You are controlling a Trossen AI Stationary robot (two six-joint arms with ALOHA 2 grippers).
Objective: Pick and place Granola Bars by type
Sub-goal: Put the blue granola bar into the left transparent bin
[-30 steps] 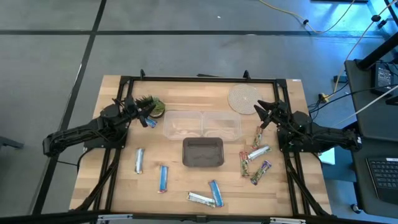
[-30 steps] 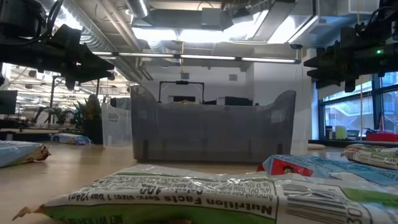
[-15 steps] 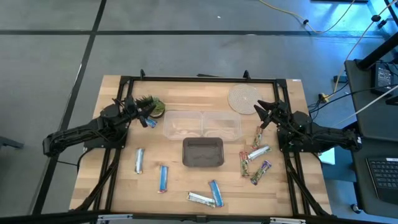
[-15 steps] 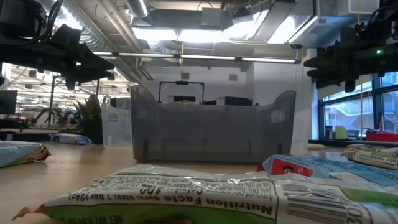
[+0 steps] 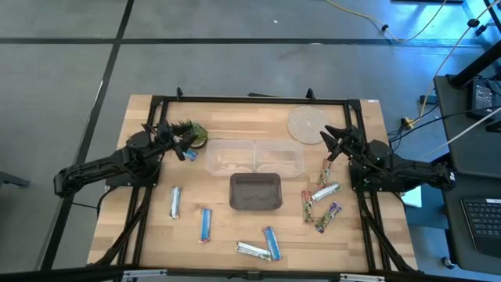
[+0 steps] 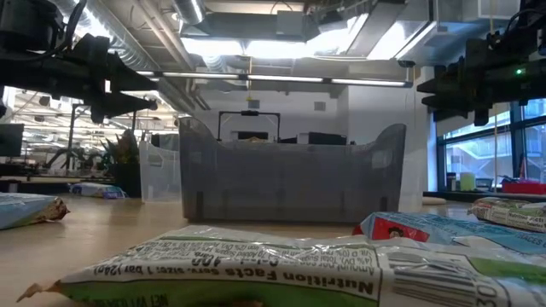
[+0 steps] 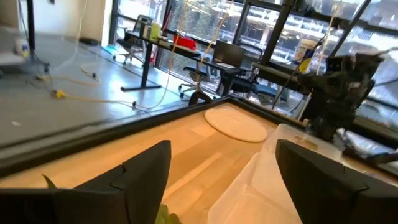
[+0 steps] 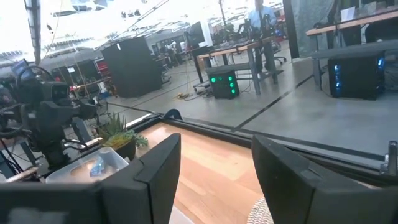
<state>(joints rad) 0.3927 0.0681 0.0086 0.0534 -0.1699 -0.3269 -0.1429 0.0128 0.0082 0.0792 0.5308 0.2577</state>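
Granola Bars lie flat on the wooden table. Three blue ones are on the left; a blue one and a silver-white one lie near the front edge. Several multicoloured ones are on the right. My left gripper hovers open above the table beside the plant, pointing level, with nothing between its fingers. My right gripper hovers open at the far right near the coaster, also with nothing between its fingers.
Two clear tubs stand side by side at mid-table, with a dark tub just in front of them. A small green potted plant is at the far left and a round woven coaster at the far right.
My left gripper has opened wider while staying where it is. Nothing else has moved.
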